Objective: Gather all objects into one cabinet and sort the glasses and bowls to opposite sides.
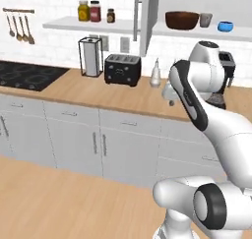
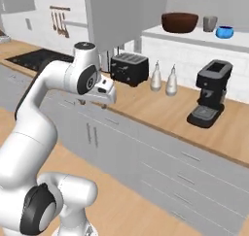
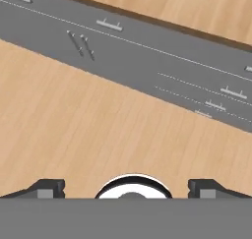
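Brown bowl point(image 2: 179, 22) sits well above empty, spread jaws.

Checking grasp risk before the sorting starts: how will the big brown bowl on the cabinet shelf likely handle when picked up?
The brown bowl looks rigid and wooden, so probably sturdy rather than fragile. Its wide body dwarfs the mug beside it, so the claw would likely need its rim. Its rounded underside might rock if pushed.

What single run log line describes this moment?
gripper: open, empty, over floor | brown bowl, grey mug, blue bowl: on cabinet shelf
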